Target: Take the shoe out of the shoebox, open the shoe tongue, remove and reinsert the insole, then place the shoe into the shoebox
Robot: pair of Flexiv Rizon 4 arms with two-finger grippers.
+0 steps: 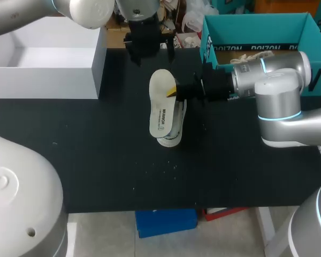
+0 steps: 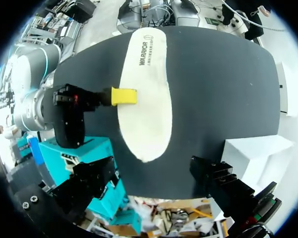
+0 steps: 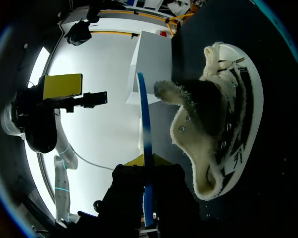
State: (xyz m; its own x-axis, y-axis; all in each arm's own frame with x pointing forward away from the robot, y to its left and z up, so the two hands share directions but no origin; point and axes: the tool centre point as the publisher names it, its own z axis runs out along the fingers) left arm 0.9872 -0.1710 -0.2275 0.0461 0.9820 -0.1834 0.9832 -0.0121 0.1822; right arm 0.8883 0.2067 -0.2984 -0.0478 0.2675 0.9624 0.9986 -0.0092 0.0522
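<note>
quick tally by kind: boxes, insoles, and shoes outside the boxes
boxes: 2 (white open cardboard box, teal cardboard shoebox)
insoles: 1 (cream foam insole)
shoes outside the boxes: 1 (white fleece-lined lace-up shoe)
total: 4

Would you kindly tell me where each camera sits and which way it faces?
Head view: above and behind the robot, looking down on the table; left hand shows, right hand gripping the insole above the shoe.
Left wrist view: on the left wrist, facing down at the insole; its open left hand shows.
Right wrist view: on the right wrist, facing along the insole's edge towards the left hand; its own hand shows.
Shared: both wrist views show the insole and the opposite hand.
</note>
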